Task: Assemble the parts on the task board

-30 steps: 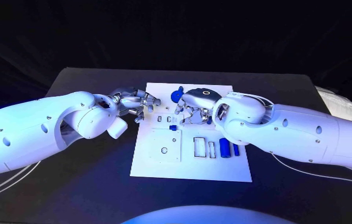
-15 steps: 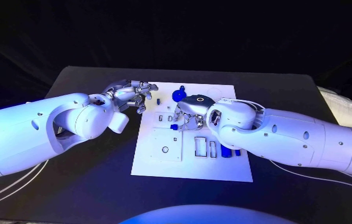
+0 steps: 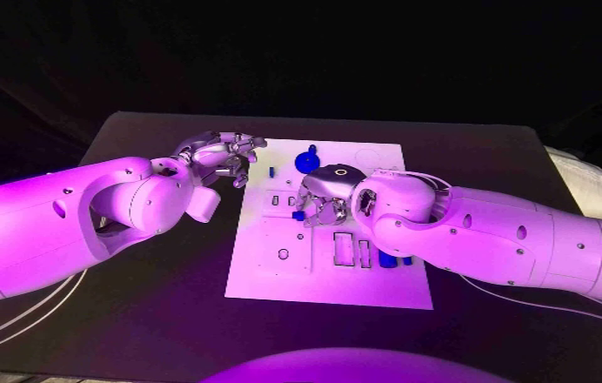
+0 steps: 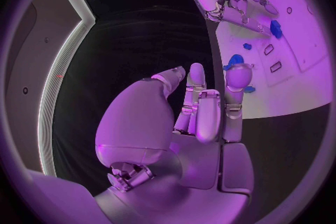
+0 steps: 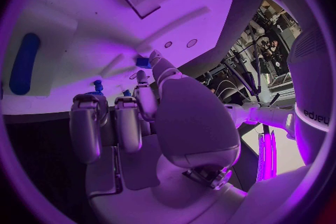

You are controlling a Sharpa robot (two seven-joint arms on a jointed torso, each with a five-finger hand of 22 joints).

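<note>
- Centrally, the white task board is laid flat on the black table, with cut slots and small blue parts set on it.
- Left hand is seen curled, empty, beside the board's far-left corner.
- Right hand is held over a small blue piece; its grasp cannot be told.

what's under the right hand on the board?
Under the right hand a small blue part shows at its fingers, on the task board. The hand covers the board beneath it, so any other parts there cannot be seen.
</note>
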